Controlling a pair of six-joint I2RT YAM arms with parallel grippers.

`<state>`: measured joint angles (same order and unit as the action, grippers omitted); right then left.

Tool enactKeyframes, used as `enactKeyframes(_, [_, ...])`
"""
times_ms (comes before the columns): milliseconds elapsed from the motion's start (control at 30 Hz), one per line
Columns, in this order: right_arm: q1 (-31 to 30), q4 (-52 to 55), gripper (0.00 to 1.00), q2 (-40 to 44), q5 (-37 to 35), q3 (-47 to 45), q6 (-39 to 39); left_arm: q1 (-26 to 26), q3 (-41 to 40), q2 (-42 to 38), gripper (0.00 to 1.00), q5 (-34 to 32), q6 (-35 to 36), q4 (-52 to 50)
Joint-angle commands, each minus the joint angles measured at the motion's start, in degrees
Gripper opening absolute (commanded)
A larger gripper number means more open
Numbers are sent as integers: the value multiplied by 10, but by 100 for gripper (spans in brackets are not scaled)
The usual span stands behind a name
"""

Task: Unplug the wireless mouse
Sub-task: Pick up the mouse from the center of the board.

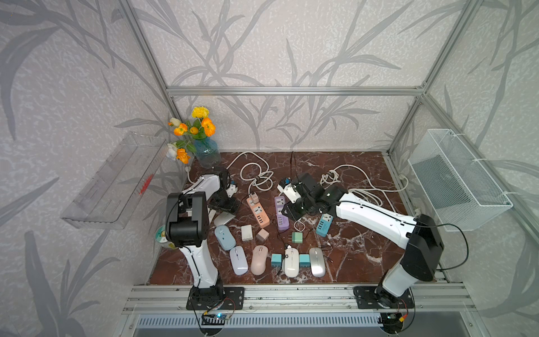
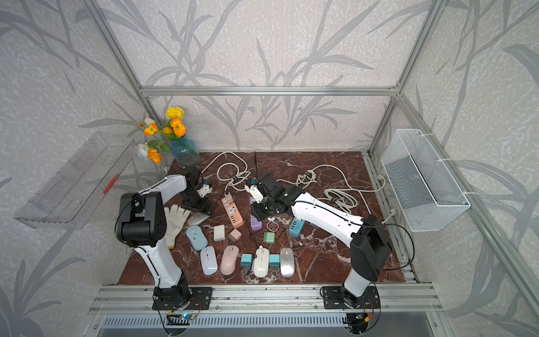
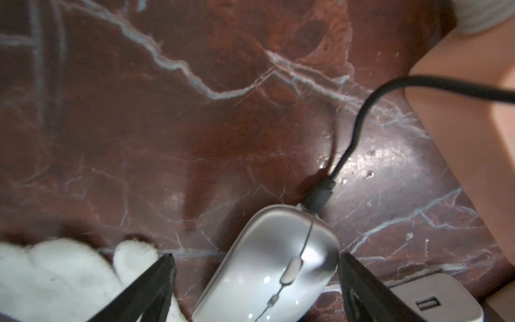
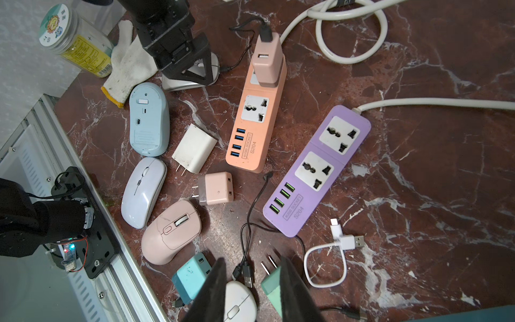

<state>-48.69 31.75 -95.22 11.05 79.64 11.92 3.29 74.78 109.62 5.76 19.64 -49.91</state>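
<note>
Where the tabletop point(image 1: 364, 262) meets the front rail: four mice lie in a row, a lilac mouse point(image 1: 238, 260), a pink mouse point(image 1: 259, 259), a white mouse point(image 1: 291, 262) and a plain silver mouse point(image 1: 317, 261), with teal chargers point(image 1: 276, 260) on either side of the white one.
Second row: a light-blue mouse point(image 1: 224, 237) lying belly up, a white charger point(image 1: 247, 232), a loose pink charger point(image 1: 262, 235) and a green charger point(image 1: 297, 237).
Task mouse: the cabled silver mouse point(image 3: 267, 264) lies flat on the marble just behind the light-blue mouse, between a white glove point(image 3: 55, 273) and the orange power strip point(image 4: 259, 117).
Left gripper point(image 3: 256, 255): straddles the cabled silver mouse with its jaws spread, one finger on each side of the body. It is not clamped, and a clear gap shows on the glove side.
Black cable point(image 3: 359, 125): its plug point(image 3: 320, 195) sits in the mouse's nose, and the other end is in a pink adapter point(image 4: 267, 60) seated on the orange power strip.
Right gripper point(image 4: 252, 260): hangs in the air over the purple power strip point(image 4: 320, 167), jaws partly apart, holding nothing.
Far end: coiled white cords point(image 1: 256, 175) and a blue glass vase point(image 1: 207, 151) of orange and yellow flowers in the back left corner.
</note>
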Motion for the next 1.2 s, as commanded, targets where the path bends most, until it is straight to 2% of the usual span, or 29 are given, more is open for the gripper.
enactKeyframes(0, [2,13,33,-4,0,8,-5,3,-1,2,88,17,12,-23])
enactKeyframes(367, [2,15,33,-6,3,8,-5,-3,-58,-18,86,-20,-8,-4])
enactKeyframes(467, [2,14,32,-5,7,5,-5,-4,-77,-34,80,-31,-12,12])
enactKeyframes(700, [2,12,32,-2,11,-1,-4,-5,-78,-39,70,-11,-18,12])
enactKeyframes(967, [2,6,32,0,13,-6,7,-13,-70,-23,43,12,-9,9])
enactKeyframes(1167, [3,6,32,8,1,-8,12,-17,-70,-57,41,10,-16,15])
